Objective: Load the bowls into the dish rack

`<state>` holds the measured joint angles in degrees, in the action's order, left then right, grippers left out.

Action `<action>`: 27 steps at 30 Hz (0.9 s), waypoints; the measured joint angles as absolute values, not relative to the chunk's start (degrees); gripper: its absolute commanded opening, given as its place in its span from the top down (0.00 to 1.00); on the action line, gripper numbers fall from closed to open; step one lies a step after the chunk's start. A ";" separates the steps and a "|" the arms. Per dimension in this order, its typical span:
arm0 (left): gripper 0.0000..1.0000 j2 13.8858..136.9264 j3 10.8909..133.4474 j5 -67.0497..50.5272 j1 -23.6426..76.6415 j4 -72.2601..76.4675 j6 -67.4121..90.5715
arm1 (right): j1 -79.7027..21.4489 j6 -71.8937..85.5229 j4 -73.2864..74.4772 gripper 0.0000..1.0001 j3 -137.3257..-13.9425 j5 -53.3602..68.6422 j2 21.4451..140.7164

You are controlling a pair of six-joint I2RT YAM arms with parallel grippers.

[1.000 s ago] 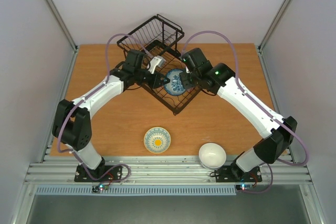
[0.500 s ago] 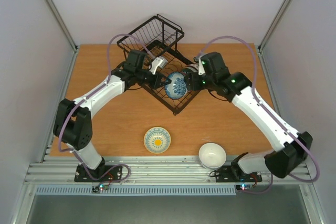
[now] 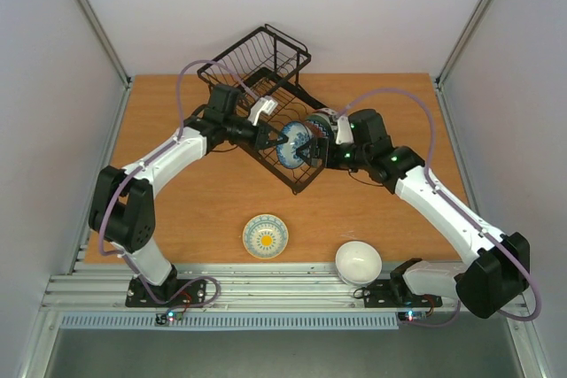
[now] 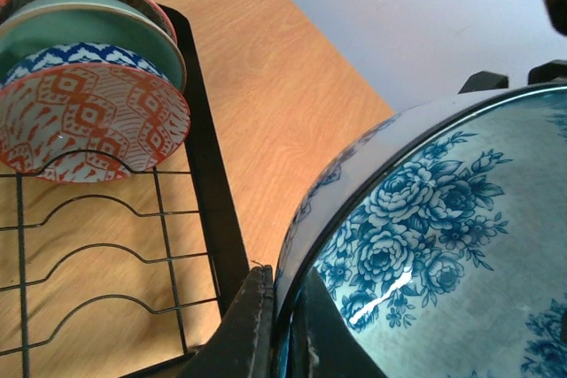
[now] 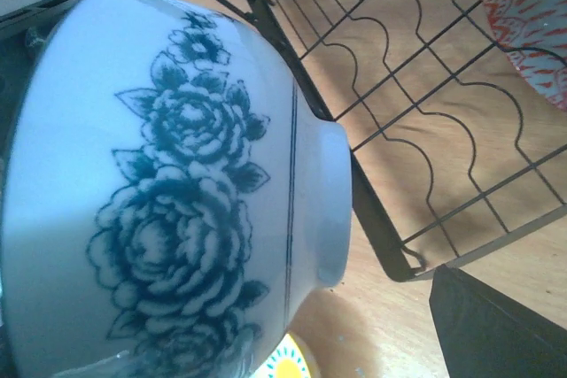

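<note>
At the centre of the overhead view, above the near corner of the dish rack (image 4: 209, 183), you have the blue floral bowl (image 3: 293, 144). It stands on edge between the two arms, and you cannot tell whether it touches the wires.

Left gripper (image 4: 279, 323): jaws closed on the floral bowl's rim, one finger outside the wall and one inside. This shows at the bottom of the left wrist view.

Right gripper (image 3: 319, 141): jaws stand apart and hold nothing you can see. One finger shows at the lower right of the right wrist view, clear of the bowl's foot. The other is hidden behind the bowl.

Change: a second ago the right gripper sat over the rack, tight against this bowl. Its arm has since edged toward the near side, with the gripper still beside the bowl, while the left gripper has kept its place. You may judge the handover still under way, with the bowl in the left arm's charge alone.

Already racked, upper left of the left wrist view: a red-patterned bowl (image 4: 89, 121) and a pale green bowl (image 4: 97, 37), on edge. One more rim sits behind them, too cropped to name. Free dividers lie just below them in that frame.

Outstanding, lower centre of the overhead view: a sun-patterned bowl (image 3: 266, 236) and a white bowl (image 3: 358, 261), both on the worktop (image 3: 177, 210), well apart from the rack.
</note>
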<state>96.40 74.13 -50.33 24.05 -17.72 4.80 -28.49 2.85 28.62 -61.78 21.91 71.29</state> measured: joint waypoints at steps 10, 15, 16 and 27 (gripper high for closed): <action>0.99 96.42 73.80 -54.33 24.01 -15.59 7.07 | -28.49 5.37 24.03 0.29 -60.60 25.43 70.48; 1.00 96.42 73.80 -54.57 23.92 -15.46 7.81 | -28.60 5.74 23.16 0.62 -60.60 25.61 70.48; 1.00 96.42 73.80 -54.50 23.90 -15.42 7.84 | -28.60 5.85 23.33 0.72 -60.60 25.17 70.48; 0.40 96.79 73.89 -53.91 24.38 -14.41 8.56 | -29.15 1.74 29.17 0.99 -63.53 19.62 69.91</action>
